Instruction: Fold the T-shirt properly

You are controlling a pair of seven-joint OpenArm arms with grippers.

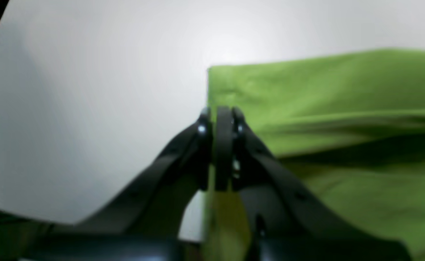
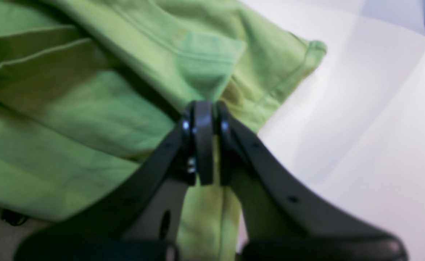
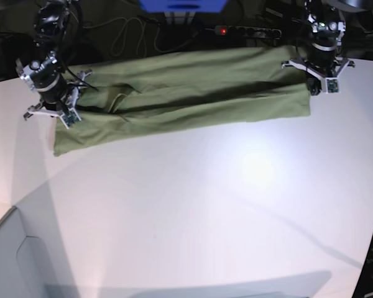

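1. The T-shirt point(image 3: 186, 93) lies stretched in a long band across the far side of the white desk point(image 3: 205, 217).
2. The left tool point(image 1: 222, 119) pinches its hem edge; the right tool point(image 2: 202, 112) pinches cloth by the sleeve, jaws pressed together on fabric.
3. Step in hand: probably a lengthwise fold, though blur hides the layers.
4. Next, both arms should let go of the held edge.

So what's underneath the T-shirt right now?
The T-shirt lies stretched on the white table, and bare tabletop shows in front of it and at its sides. Whatever sits beneath the cloth itself is covered and can't be seen.
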